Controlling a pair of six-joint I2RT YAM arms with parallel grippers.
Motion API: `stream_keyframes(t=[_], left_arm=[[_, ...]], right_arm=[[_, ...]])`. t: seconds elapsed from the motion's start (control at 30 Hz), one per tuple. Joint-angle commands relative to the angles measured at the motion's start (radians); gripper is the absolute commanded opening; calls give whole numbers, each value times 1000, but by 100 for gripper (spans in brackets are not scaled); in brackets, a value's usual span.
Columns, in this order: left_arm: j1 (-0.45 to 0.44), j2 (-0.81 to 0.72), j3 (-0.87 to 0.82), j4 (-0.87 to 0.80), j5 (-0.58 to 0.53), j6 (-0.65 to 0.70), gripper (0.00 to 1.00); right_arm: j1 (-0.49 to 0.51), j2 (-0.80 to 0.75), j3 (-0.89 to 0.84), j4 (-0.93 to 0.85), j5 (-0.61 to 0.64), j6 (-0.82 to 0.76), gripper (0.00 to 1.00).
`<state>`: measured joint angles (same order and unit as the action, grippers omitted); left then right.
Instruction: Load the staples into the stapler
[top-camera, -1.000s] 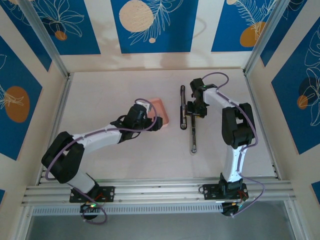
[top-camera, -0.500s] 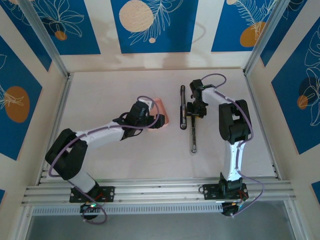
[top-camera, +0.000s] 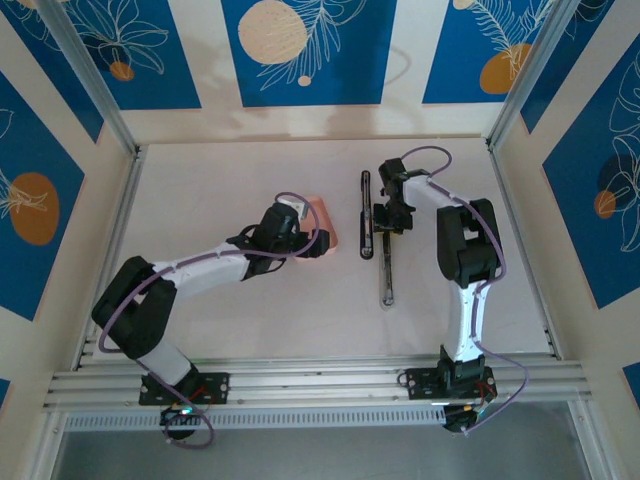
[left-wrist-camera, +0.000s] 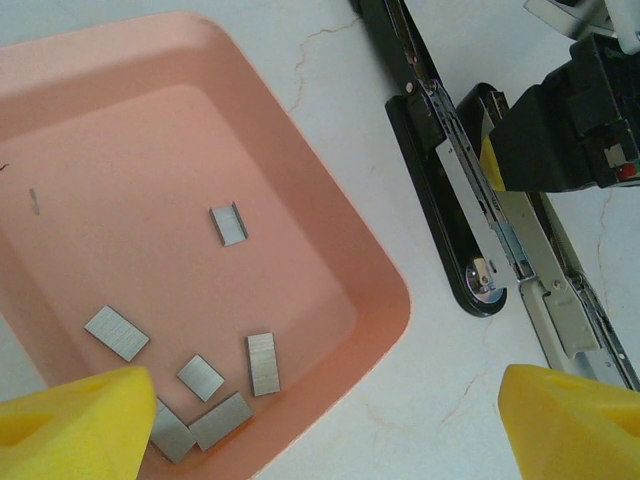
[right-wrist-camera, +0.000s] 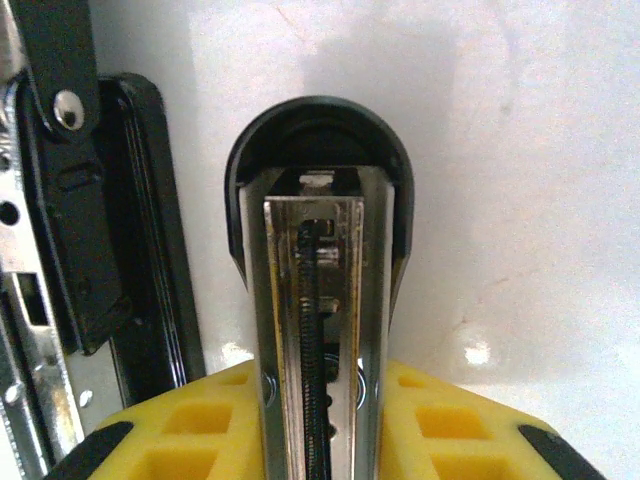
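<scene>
The black stapler lies unfolded flat at the table's middle, its silver magazine channel facing up with the spring showing. My right gripper is closing on that channel, a yellow pad at each side. Several staples lie as small grey strips in the pink tray, one apart near its middle. My left gripper hangs open above the tray's near corner, empty. The stapler and the right gripper lie just right of the tray.
The pink tray sits close to the left of the stapler's black base strip. Aluminium rails line the near edge, and patterned walls close in the other three sides.
The right gripper's jaws are closing onto the stapler's metal channel. The left arm shifted slightly right over the tray, then held still, jaws unchanged.
</scene>
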<state>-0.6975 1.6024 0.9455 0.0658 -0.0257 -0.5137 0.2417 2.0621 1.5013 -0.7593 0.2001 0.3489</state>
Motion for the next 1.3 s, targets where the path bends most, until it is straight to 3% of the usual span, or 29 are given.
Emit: stream_keyframes(t=[0.0, 0.37, 0.87, 1.27], left_arm=[[6, -1, 28, -8, 21, 6, 88], [-9, -45, -6, 8, 27, -18, 88], [-14, -165, -109, 35, 26, -42, 87], [-14, -226, -151, 32, 5, -29, 87]], right_arm=[[-3, -77, -51, 39, -5, -7, 25], [5, -281, -222, 143, -18, -55, 22], [18, -566, -507, 386, -202, -100, 22], [75, -757, -830, 878, -337, -198, 23]])
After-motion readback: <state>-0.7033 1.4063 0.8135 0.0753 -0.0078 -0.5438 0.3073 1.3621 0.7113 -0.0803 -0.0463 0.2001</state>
